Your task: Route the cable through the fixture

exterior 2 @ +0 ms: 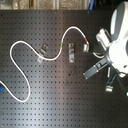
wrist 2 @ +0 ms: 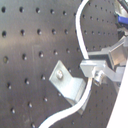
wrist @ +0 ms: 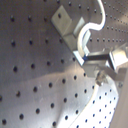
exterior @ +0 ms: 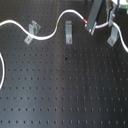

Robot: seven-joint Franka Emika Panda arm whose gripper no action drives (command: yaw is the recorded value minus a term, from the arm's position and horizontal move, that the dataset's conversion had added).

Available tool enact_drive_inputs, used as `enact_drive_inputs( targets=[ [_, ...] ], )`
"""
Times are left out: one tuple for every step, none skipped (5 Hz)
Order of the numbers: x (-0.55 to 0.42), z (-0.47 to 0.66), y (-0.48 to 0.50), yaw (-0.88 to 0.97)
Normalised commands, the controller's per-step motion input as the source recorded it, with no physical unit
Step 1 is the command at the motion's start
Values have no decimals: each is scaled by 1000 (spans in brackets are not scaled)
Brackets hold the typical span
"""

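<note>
The white cable (exterior: 47,34) snakes across the black perforated board in both exterior views. It runs past the left fixture (exterior: 32,31) and carries a green band (exterior: 58,23) just before the middle fixture (exterior: 68,31). A red band (exterior: 85,21) lies well left of my fingertips (exterior: 90,28), which are shut on the cable at the right fixture (exterior: 115,36). In the second exterior view my gripper (exterior 2: 86,47) meets the cable (exterior 2: 70,31) right of the middle fixture (exterior 2: 71,52). Both wrist views show the cable (wrist 2: 80,40) pinched at the fingertips (wrist 2: 97,74) beside a metal bracket (wrist 2: 67,84).
The white arm body (exterior 2: 117,45) fills the second exterior view's right and hides part of the cable. A blue piece (exterior 2: 2,91) lies at the cable's end on the second exterior view's left. A third bracket (exterior 2: 109,88) stands below the arm.
</note>
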Motion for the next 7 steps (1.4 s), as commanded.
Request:
enact_drive_inputs(
  targets=[
    [-125, 178, -52, -200],
    [-69, 257, -12, -200],
    [5, -4, 223, -291],
    [-49, -5, 255, -280],
    [-46, 117, 44, -240],
    [-34, 252, 46, -237],
    [-118, 99, 377, -154]
  ],
)
